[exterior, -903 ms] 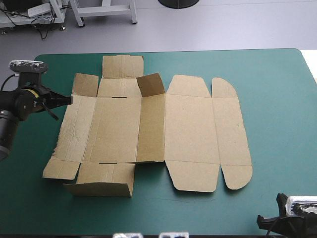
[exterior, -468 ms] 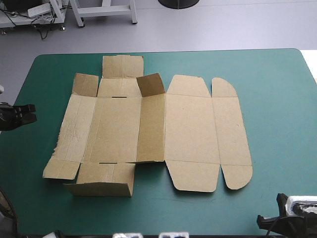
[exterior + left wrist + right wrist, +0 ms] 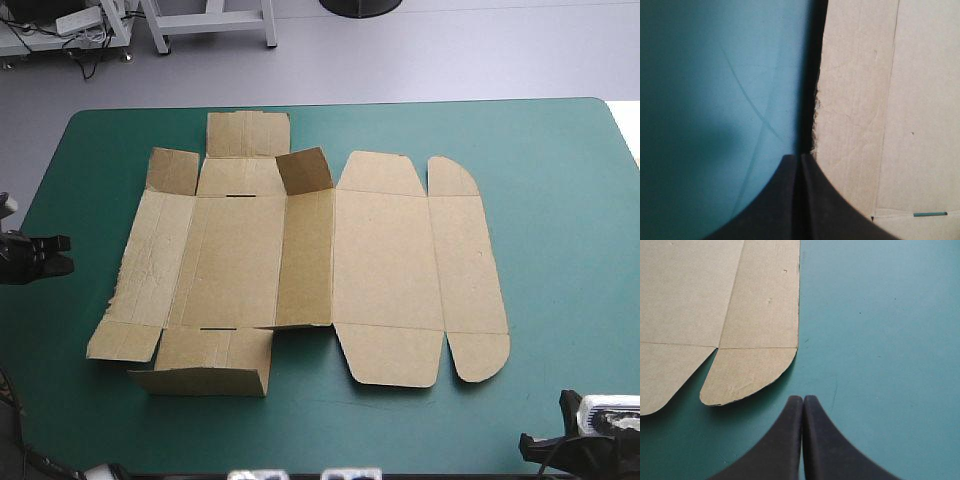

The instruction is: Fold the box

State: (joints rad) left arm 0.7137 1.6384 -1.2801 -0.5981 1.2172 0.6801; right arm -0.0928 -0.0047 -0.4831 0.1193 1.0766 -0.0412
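Note:
The brown box (image 3: 300,255) lies as a cut sheet, mostly flat, on the teal-green cover (image 3: 560,180). One small far flap (image 3: 305,170) stands up, and a near flap (image 3: 210,365) is partly raised. My left gripper (image 3: 62,256) is at the table's left edge, apart from the box. In the left wrist view this gripper (image 3: 800,158) is shut and empty, just short of the box's ragged left edge (image 3: 855,100). My right gripper (image 3: 803,399) is shut and empty over bare cover, a little short of the box's rounded corner flap (image 3: 752,372). From above it sits at the near right corner (image 3: 540,445).
Bare teal-green cover (image 3: 880,315) stretches to the right of the box as far as the table's right edge. A narrower strip of cover (image 3: 330,420) runs between the box and the near edge.
The left arm has pulled back from the box's far-left flap to the table's left edge. The box and the right arm have not moved.

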